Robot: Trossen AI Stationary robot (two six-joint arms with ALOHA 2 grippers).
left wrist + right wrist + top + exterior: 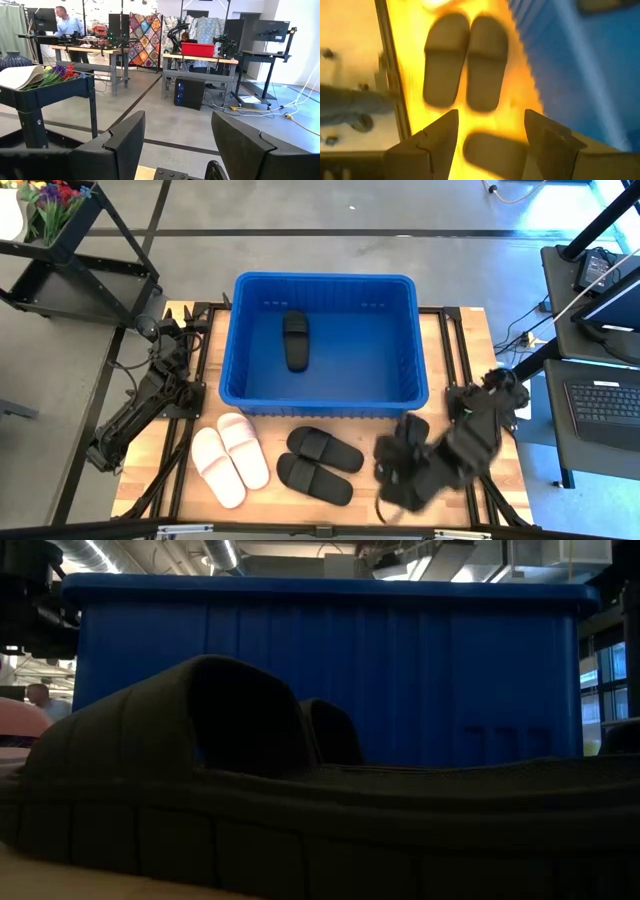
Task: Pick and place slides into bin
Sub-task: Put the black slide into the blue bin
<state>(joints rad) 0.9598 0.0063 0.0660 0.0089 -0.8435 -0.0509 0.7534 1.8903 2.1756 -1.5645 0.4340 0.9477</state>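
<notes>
Wooden surface (180, 480): bin (240, 380) at 12 o'clock (one slide (295, 340) inside). Right hand (395, 480), released, hovers at 5 o'clock; best centre over a black slide (314, 478) strap. Left hand (175, 145) released.

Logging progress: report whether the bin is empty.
Not empty: one black slide lies inside the bin.

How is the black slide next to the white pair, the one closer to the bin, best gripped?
Probably by its wide strap, from straight above with the open right gripper: the black slide lies flat, sole down, and the strap arches up, leaving room for one finger beneath. Left gripper waits.
</notes>
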